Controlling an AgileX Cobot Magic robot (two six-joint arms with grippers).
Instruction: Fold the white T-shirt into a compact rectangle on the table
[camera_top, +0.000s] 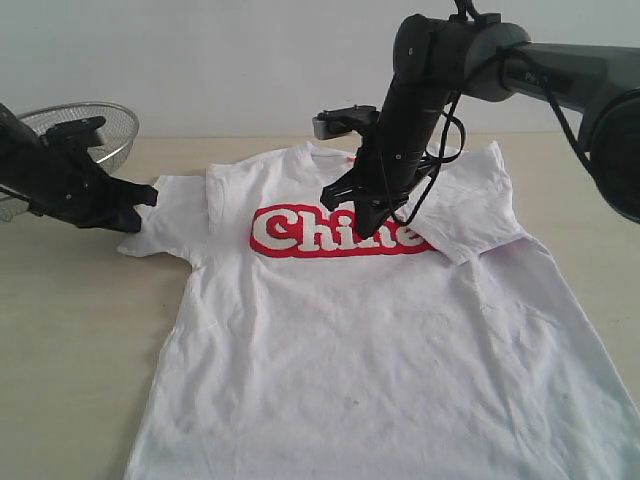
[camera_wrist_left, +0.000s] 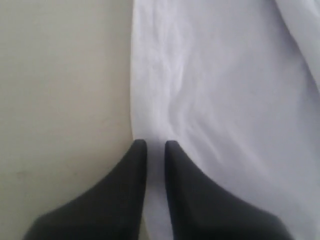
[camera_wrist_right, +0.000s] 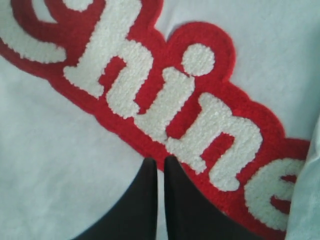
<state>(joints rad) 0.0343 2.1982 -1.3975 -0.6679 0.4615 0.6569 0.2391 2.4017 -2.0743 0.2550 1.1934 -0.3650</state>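
Observation:
The white T-shirt (camera_top: 350, 340) lies spread face up on the table (camera_top: 70, 330), its red chest band (camera_top: 300, 232) showing white lettering. The sleeve on the right (camera_top: 470, 215) is folded in over the chest. My right gripper (camera_top: 366, 232) points down just above the band's middle. In the right wrist view this gripper (camera_wrist_right: 160, 159) is shut and empty, close over the band (camera_wrist_right: 225, 42). My left gripper (camera_top: 152, 193) sits at the outer edge of the left sleeve (camera_top: 165, 225). Seen from the left wrist, it (camera_wrist_left: 156, 142) has its fingers nearly together over the sleeve hem (camera_wrist_left: 200, 100), with the cloth lying beneath them.
A round silver wire-mesh basket (camera_top: 95, 125) stands at the back left, behind the left arm. Bare table lies left of the shirt (camera_wrist_left: 60, 100). The shirt's lower hem runs out of the exterior view at the bottom.

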